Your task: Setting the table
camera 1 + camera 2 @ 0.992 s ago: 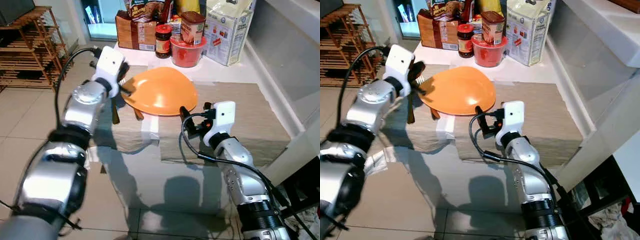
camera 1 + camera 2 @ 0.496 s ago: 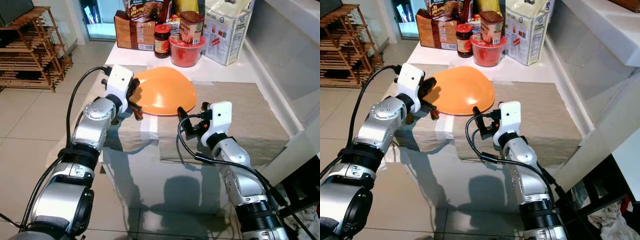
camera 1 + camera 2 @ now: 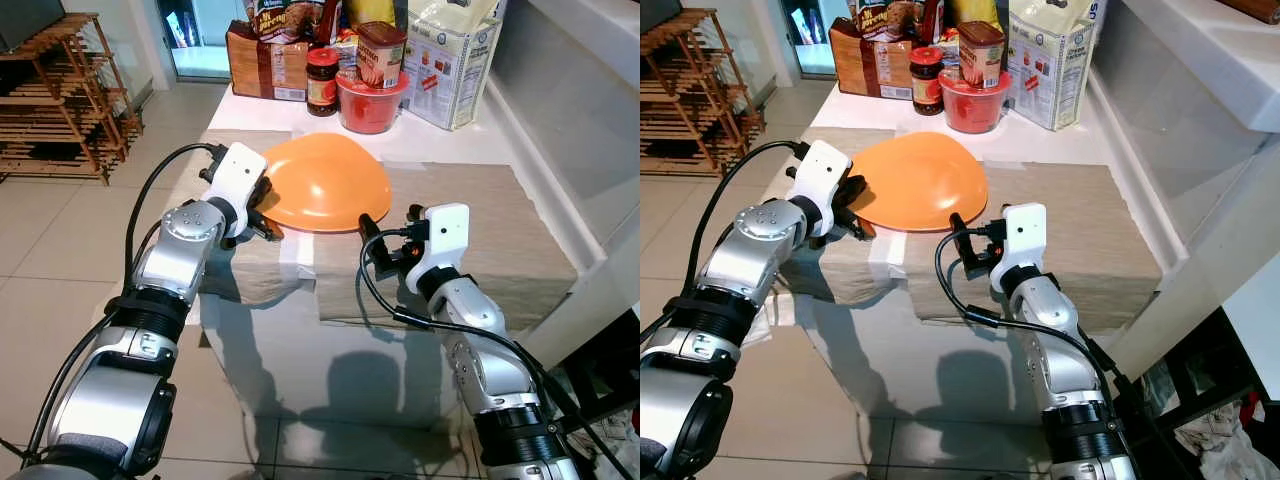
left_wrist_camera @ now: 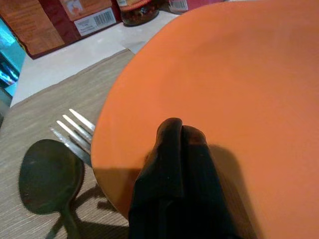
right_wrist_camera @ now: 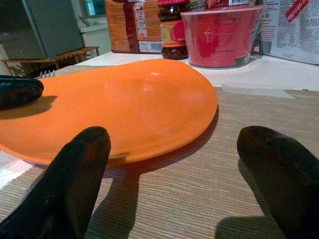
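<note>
- The orange plate (image 3: 325, 185) sits in the middle of the head camera's picture, a bit above the center. It lies on brown cloth mats (image 3: 480, 235) on the white table (image 3: 300, 350).
- The left gripper (image 4: 177, 149) comes in from the left side of the picture. Its two black fingers are pressed together with no gap, and they rest on the left edge of the plate. They do not pinch the rim.
- A fork (image 4: 75, 132) and a spoon (image 4: 50, 177) lie on the mat just beside the plate's left edge. The fork's middle goes under the plate.
- The right gripper (image 5: 179, 164) is in the lower middle of the picture, near the plate's front edge but not touching it. Its fingers (image 5: 75, 179) are spread wide apart and hold nothing.
- At the top of the picture, behind the plate, stand a red bowl (image 3: 370, 100), a dark jar with a red lid (image 3: 322, 78), a brown box (image 3: 268, 62) and a white bag (image 3: 455, 60).
- A wooden rack (image 3: 60, 95) stands on the tile floor in the upper left.
</note>
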`<state>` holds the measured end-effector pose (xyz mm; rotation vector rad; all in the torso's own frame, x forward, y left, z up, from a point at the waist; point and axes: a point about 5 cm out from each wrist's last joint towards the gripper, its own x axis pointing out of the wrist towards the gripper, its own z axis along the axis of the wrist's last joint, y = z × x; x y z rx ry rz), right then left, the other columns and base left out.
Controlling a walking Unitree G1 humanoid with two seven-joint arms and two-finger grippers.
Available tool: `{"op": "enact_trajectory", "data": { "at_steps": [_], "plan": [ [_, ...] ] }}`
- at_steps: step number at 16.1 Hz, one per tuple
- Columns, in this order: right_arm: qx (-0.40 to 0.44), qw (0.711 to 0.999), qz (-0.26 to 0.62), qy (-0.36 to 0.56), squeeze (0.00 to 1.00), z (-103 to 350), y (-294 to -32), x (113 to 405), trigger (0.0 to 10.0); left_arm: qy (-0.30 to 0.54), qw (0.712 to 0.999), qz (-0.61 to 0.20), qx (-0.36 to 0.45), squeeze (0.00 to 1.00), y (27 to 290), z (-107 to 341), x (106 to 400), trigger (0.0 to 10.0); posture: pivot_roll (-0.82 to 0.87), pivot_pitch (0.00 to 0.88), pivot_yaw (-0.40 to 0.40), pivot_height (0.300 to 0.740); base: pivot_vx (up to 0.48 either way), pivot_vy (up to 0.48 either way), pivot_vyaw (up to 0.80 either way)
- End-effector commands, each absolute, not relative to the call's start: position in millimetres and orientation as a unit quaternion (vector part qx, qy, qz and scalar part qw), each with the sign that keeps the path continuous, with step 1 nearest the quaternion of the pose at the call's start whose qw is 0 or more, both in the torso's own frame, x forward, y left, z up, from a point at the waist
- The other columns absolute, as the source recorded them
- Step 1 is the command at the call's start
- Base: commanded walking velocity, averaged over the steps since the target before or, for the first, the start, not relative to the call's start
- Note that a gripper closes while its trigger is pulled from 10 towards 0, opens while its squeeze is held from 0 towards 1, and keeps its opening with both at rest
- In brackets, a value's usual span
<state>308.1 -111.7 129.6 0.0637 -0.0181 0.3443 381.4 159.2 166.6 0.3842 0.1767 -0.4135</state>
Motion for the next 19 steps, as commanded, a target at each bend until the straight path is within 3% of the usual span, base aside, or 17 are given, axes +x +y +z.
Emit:
{"op": "enact_trajectory", "data": {
  "at_steps": [1,8,13,19],
  "plan": [
    [0.04,0.985,0.167,-0.022,0.0,139,-113,309,10.0,0.099,0.954,-0.208,0.192,0.0,159,167,382,10.0,0.0,0.0,0.022,0.74,0.0,0.0,0.0],
    [0.078,0.985,0.155,-0.018,0.0,148,-118,319,10.0,0.096,0.941,-0.284,0.159,0.0,136,157,373,10.0,0.0,0.004,0.021,0.74,0.0,0.0,0.0],
    [0.18,0.975,0.129,0.012,0.0,151,-121,328,10.0,0.09,0.937,-0.323,0.102,0.0,123,146,361,10.0,0.0,0.008,0.021,0.74,0.0,0.0,0.0],
    [0.19,0.973,0.127,0.026,0.0,148,-122,330,10.0,0.054,0.934,-0.341,0.096,0.0,116,154,355,10.0,0.01,0.009,0.014,0.74,0.0,0.0,0.0]
  ]
}}
